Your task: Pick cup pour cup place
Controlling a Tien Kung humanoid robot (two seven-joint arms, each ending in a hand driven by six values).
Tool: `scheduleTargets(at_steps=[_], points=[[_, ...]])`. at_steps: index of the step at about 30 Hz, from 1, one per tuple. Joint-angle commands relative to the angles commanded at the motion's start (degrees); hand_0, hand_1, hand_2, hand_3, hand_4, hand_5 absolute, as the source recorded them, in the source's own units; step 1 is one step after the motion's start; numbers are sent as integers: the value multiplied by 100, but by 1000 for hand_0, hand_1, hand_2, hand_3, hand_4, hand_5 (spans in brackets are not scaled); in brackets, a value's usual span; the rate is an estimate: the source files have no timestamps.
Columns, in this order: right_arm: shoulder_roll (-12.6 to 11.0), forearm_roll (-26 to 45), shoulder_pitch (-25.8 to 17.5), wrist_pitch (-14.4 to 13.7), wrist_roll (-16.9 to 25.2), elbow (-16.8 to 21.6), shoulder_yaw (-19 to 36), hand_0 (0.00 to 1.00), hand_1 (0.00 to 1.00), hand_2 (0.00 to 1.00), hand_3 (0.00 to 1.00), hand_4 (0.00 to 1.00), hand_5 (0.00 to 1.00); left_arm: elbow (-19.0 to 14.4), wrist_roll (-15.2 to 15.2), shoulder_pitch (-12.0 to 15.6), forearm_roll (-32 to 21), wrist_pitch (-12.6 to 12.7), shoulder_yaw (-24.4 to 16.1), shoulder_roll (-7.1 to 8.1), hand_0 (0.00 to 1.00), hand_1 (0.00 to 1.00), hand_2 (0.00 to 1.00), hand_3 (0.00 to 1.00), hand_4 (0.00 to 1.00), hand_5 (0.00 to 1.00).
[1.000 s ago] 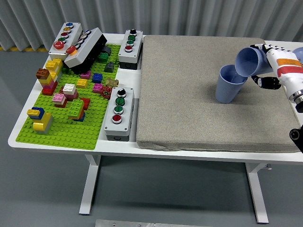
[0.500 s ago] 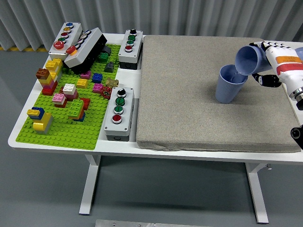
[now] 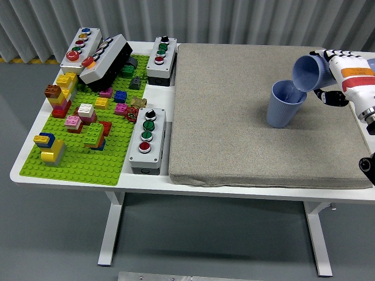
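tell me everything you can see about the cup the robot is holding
The held cup is a plain light blue cup, plastic by its look, with a smooth wall. The right hand grips it from the right side. It is tipped steeply, mouth pointing down and left, its lip just above the rim of the upright ribbed blue cup standing on the grey mat. Nothing visible is pouring out.

Lighting: bright, even, diffuse, apparently from overhead. Shadows: soft and short; a faint one on the grey mat (image 3: 252,117) beside the standing blue cup (image 3: 285,105), a darker band under the white table (image 3: 88,175) edge on the floor. Glare: none of note; mild sheen on the table's bare surface. Focus: sharp throughout, toy bricks (image 3: 70,117) and button boxes (image 3: 146,140) crisp. Blur: none visible. Distortion: slight wide-angle lean toward the edges.
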Motion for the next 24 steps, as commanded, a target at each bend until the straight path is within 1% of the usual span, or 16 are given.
scheduleTargets(at_steps=[2,3,7,24], points=[[-4,-37,6,-22,-40,-6,-10,807,619,497,541,686,55,0,1,0,1,0,0,1,863,836,911,798,644,885],[-6,-51,7,-23,-59,1,-20,828,621,499,540,685,53,0,1,1,0,0,0,0,864,837,913,799,642,885],[-17,-123,16,-41,-103,52,-98,828,621,499,540,685,53,0,-2,8,-9,1,3,2,864,837,913,799,642,885],[-24,-224,83,-70,-182,39,-284,837,630,510,538,682,50,0,2,31,16,3,-13,9,864,837,914,800,641,887]])
